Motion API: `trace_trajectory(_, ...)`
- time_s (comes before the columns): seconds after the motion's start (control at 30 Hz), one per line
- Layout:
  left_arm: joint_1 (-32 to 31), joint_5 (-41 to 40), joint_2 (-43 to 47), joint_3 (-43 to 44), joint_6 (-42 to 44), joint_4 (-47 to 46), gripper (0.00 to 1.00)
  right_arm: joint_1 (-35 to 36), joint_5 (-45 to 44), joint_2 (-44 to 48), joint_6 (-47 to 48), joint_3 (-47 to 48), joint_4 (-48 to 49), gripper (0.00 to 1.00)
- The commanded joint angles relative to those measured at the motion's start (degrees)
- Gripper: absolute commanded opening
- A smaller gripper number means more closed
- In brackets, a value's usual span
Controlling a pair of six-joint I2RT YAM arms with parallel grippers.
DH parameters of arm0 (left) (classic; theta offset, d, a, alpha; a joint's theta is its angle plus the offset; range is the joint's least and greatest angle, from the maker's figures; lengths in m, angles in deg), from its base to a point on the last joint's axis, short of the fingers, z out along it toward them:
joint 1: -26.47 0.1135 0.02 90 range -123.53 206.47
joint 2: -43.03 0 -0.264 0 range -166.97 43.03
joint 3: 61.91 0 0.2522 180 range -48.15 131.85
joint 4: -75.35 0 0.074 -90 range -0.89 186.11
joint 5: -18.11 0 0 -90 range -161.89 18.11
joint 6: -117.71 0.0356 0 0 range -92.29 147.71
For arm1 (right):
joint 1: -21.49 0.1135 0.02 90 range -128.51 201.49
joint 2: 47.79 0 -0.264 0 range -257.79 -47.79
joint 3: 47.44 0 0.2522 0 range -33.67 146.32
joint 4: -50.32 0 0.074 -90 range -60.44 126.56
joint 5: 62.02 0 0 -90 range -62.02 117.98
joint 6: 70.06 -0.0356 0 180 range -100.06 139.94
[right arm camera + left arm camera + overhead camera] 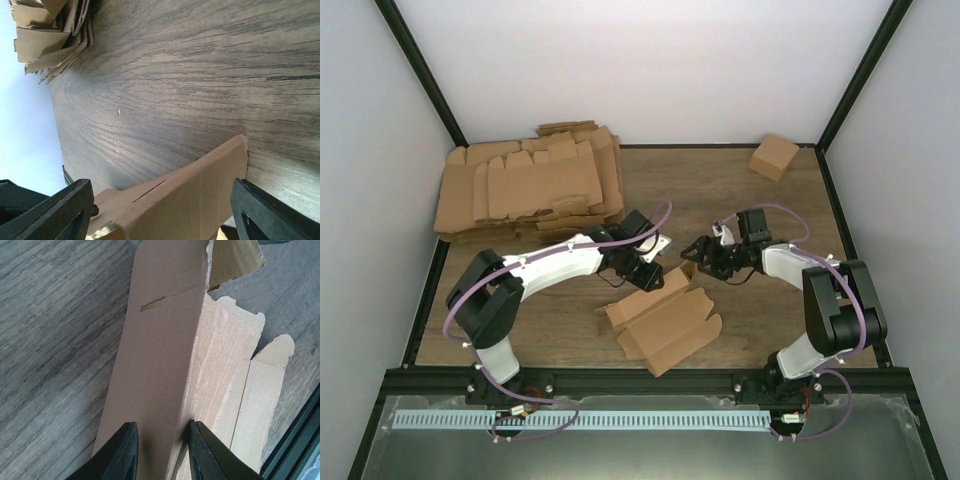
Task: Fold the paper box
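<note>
A partly folded brown cardboard box (665, 325) lies on the wooden table near the front centre, one long wall raised and its flaps spread. My left gripper (655, 275) is at the back edge of the box's raised wall, near its middle. In the left wrist view it (161, 424) is open, its fingers (125, 452) straddling the raised brown panel (160, 340) along a fold. My right gripper (692, 250) is just behind the box's far right corner. In the right wrist view it (161, 189) is wide open, with the slotted box panel (200, 200) between and below its fingers (270, 215).
A stack of flat unfolded box blanks (530, 185) lies at the back left and also shows in the right wrist view (50, 35). One finished folded box (773, 156) stands at the back right. White walls and a black frame surround the table (720, 200).
</note>
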Motion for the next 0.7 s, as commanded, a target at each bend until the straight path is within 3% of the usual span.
trace_trajectory(0.0, 2.0, -0.8, 0.0, -2.4, -1.0, -0.9, 0.3, 0.5, 1.9, -2.8, 1.3, 2.7, 1.5, 0.78)
trace_trajectory(0.67, 8.6, 6.7, 0.3, -3.7, -1.2, -4.0, 0.3, 2.1, 7.0, -5.2, 3.4, 9.5, -3.5, 0.71)
